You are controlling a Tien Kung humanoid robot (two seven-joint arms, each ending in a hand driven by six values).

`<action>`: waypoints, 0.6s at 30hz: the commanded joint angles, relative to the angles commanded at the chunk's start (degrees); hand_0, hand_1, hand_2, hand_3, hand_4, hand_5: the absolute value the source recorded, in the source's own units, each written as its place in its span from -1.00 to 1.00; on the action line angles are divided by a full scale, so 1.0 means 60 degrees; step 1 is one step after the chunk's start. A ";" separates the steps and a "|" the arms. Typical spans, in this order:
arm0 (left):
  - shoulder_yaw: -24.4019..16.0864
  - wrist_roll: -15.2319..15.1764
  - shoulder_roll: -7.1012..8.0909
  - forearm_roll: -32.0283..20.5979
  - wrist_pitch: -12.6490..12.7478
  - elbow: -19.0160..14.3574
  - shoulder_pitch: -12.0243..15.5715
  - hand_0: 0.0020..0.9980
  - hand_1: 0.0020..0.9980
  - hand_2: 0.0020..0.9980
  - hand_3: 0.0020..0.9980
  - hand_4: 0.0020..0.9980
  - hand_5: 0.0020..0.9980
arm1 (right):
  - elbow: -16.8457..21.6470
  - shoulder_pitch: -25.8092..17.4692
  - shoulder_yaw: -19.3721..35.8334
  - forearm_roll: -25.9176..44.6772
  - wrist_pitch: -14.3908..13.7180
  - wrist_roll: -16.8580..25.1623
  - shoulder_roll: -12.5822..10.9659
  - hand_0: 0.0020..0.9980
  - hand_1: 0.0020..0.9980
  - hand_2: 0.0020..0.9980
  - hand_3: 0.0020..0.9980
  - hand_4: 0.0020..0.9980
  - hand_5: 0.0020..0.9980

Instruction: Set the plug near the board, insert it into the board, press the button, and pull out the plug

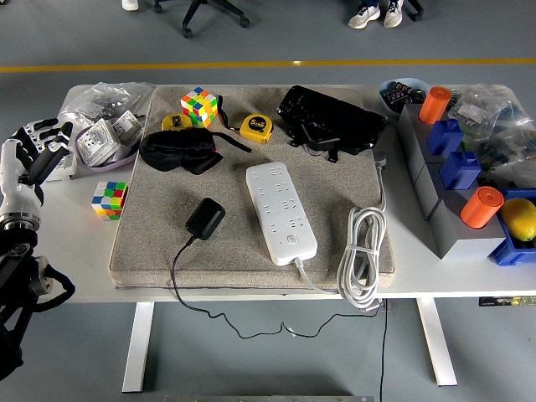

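Observation:
A black plug adapter (204,219) lies on the grey mat (151,234), its thin black cord trailing off the table's front edge. The white power strip board (280,211) lies just right of it, with its round button near the front end and its coiled white cable (362,249) to the right. My left hand (32,152) is at the table's left edge, fingers spread and empty, well left of the plug. My right hand is out of view.
Two colour cubes (110,199) (199,105), a black eye mask (178,151), two yellow tape measures (255,127) and a black pouch (330,119) lie around the mat. A bowl of packets (105,139) is at back left. Grey and blue bins with orange cylinders (481,207) stand right.

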 joint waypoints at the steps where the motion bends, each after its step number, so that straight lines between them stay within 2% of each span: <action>1: 0.0020 0.0002 0.0002 0.0001 -0.0002 -0.0005 -0.0002 -0.02 0.18 0.17 0.18 0.71 -0.26 | -0.0005 0.0001 -0.0002 0.0004 -0.0002 -0.0001 0.0004 0.32 0.37 0.36 0.16 1.00 0.14; 18: -0.0037 0.0055 -0.0018 0.0019 -0.0019 -0.0095 0.0065 -0.02 0.18 0.17 0.18 0.70 -0.26 | -0.0048 -0.0043 -0.0011 0.0061 0.0003 -0.0005 0.0049 0.32 0.37 0.36 0.16 1.00 0.14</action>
